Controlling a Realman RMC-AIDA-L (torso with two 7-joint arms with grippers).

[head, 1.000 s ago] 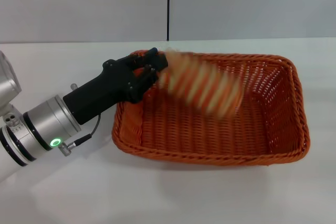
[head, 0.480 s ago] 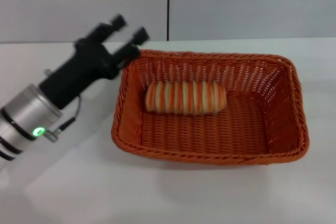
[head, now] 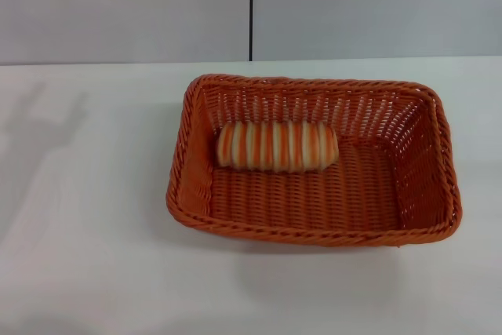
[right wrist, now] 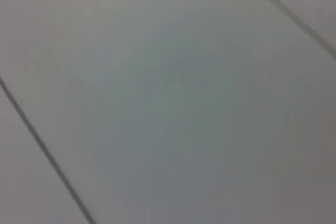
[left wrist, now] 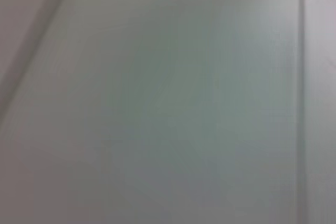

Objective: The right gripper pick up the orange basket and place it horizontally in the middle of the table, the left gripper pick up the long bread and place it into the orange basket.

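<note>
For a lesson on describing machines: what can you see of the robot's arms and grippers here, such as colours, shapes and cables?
Nothing of them shows. Neither the left gripper nor the right gripper is in any view. The head view shows only the orange basket holding the long bread on the white table, with a faint forked shadow on its left side. Both wrist views show only plain grey surface.

Legible text, labels, brands, numbers, signs: none in any view. Orange basket [head: 314,225]: plain weave, unmarked. Long bread [head: 276,146]: stripes only, no lettering. Bench [head: 94,256]: bare white surface, no print. Both wrist views: plain grey panels with dark seams, nothing written.
</note>
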